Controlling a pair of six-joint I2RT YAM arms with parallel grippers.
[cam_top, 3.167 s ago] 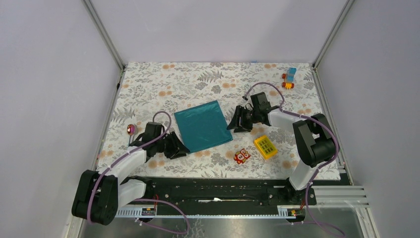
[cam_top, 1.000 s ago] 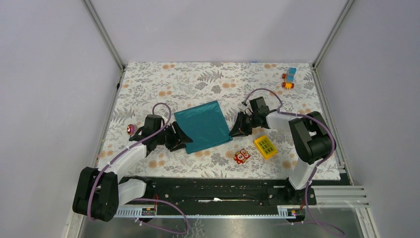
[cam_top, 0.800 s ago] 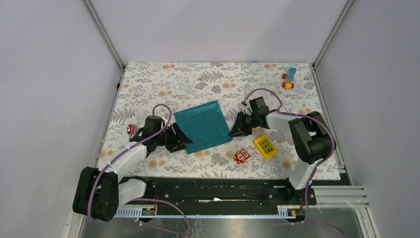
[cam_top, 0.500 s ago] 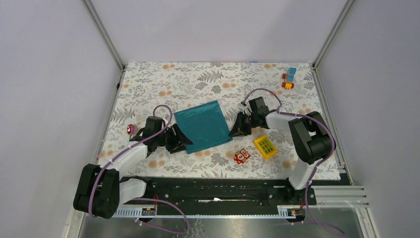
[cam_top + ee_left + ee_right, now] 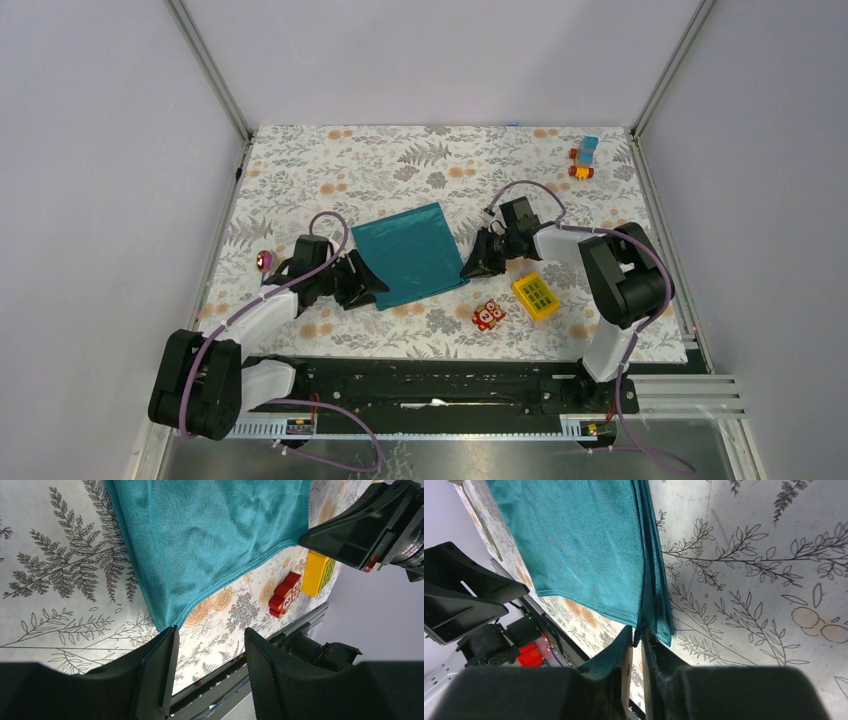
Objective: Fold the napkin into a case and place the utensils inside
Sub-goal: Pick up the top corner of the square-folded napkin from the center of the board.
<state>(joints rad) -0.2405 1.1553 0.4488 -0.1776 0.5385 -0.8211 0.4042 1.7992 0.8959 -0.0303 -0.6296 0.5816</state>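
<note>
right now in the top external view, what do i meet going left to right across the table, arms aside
small shiny pink-red spoon → teal-green fabric napkin → small red owl toy → yellow gridded block → orange and blue toy

Napkin (image 5: 412, 250) left edge beneath left fingers (image 5: 366, 284)

Overhead view looks down; close wrist views seemingly share the napkin (image 5: 410, 252).
</note>
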